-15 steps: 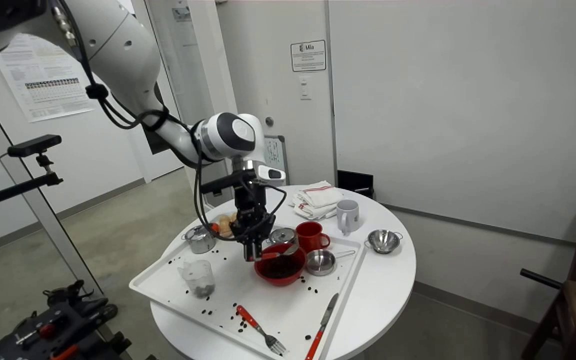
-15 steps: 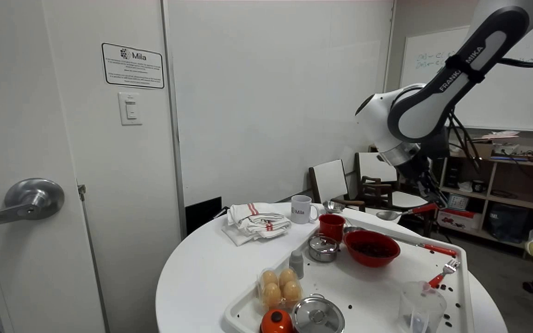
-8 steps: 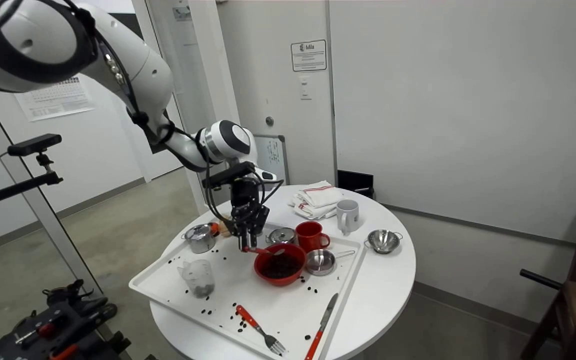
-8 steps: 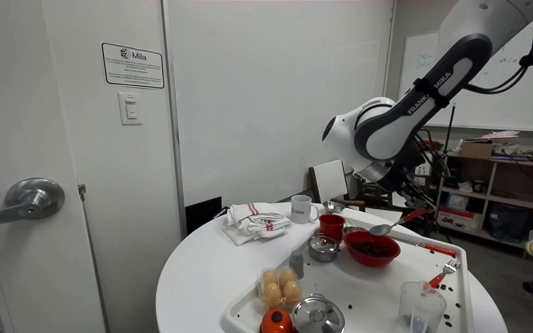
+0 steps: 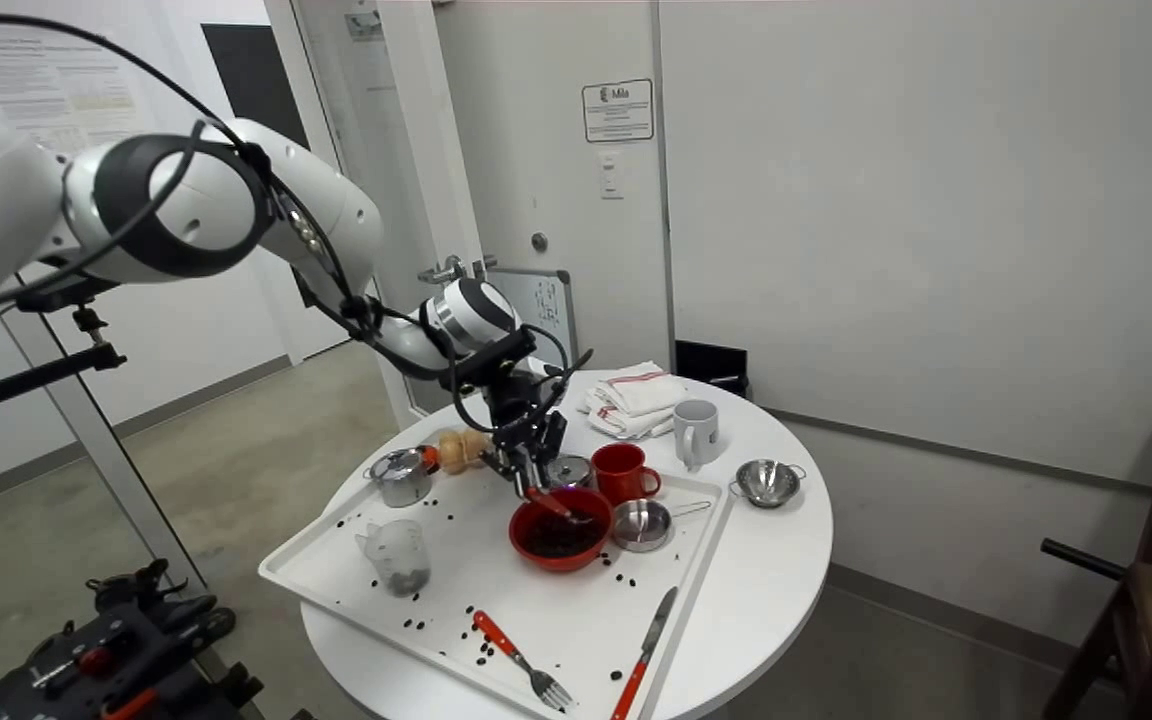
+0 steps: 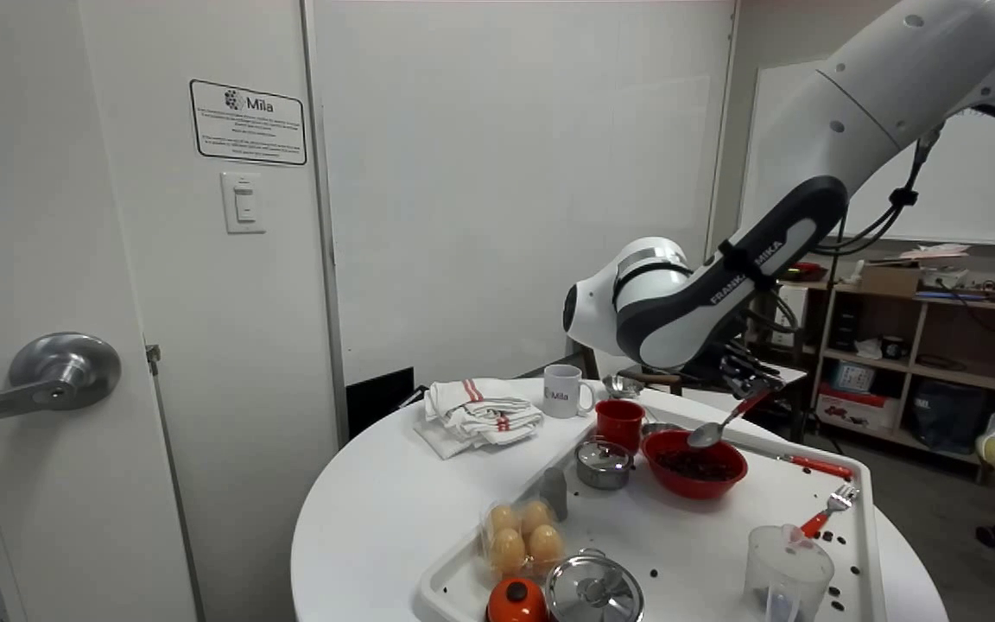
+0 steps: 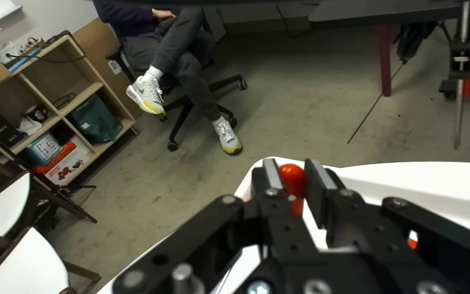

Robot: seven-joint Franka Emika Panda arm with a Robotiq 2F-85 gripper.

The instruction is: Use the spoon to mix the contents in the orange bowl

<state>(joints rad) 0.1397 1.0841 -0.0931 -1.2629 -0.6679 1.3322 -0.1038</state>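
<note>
1. Past the far edge of the table [image 5: 766, 590], in both exterior views, we see a pale wall [image 5: 916, 230].
2. In an exterior view, off the table's left edge, we find a door [image 6: 9, 225] and handle [image 6: 66, 373].
3. Off the right edge there, we have shelves [image 6: 972, 382] below a whiteboard [image 6: 981, 186].
4. In the wrist view, past the table's edge, we see grey floor [image 7: 300, 106] and white chairs [image 7: 27, 265].

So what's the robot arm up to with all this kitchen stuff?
The robot's gripper is pinching a spoon by its red handle. The spoon's rounded end is tipped down at the opening of the orange bowl, which has lots of dark bits inside. It's probably there to mix them, but I can't tell whether the spoon touches them. The bowl sits on a white tray, and a fork and a knife lie there too, unused.
</note>
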